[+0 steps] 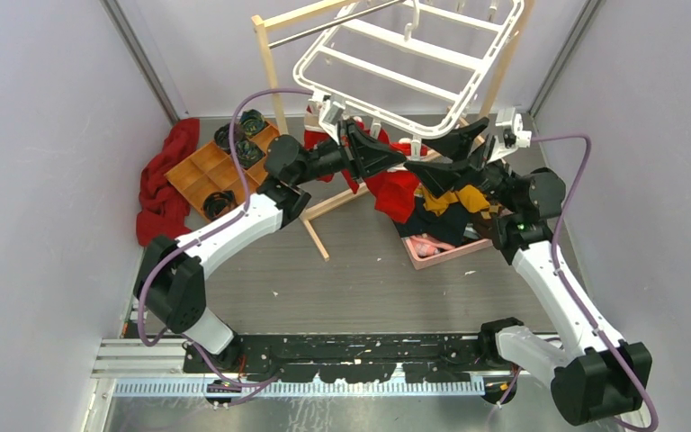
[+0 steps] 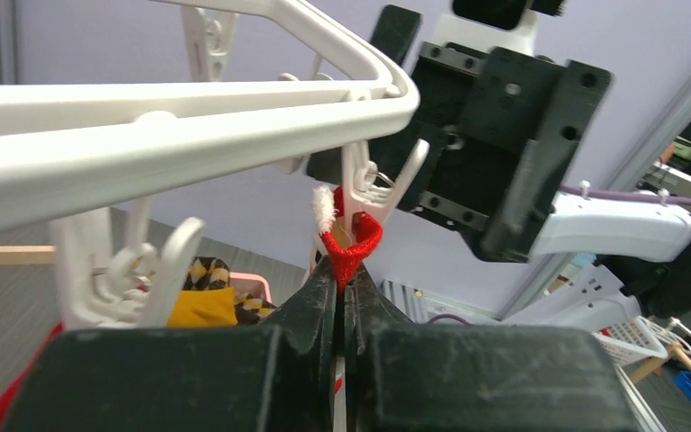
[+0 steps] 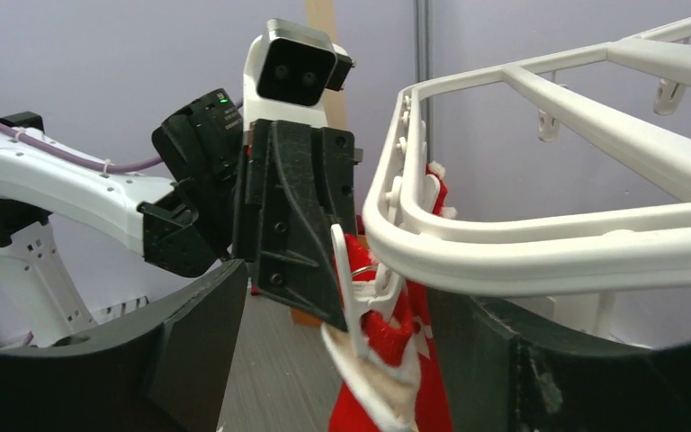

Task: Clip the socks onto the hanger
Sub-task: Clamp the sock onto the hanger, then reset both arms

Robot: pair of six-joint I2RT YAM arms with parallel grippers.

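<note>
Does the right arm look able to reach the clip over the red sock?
Likely yes: its open fingers stand on both sides of the clip under the hanger; the left fingers, close below, leave room.

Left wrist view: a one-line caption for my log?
Shut left fingers hold a red sock up at a white clip hanging from the hanger.

Right gripper (image 3: 351, 355) fingers (image 3: 189, 351) spread wide, flanking white clip (image 3: 358, 283) under hanger (image 3: 540, 261) corner. Red sock (image 3: 391, 337) with white cuff hangs at clip. Left gripper (image 3: 319, 297) just behind sock.
</note>
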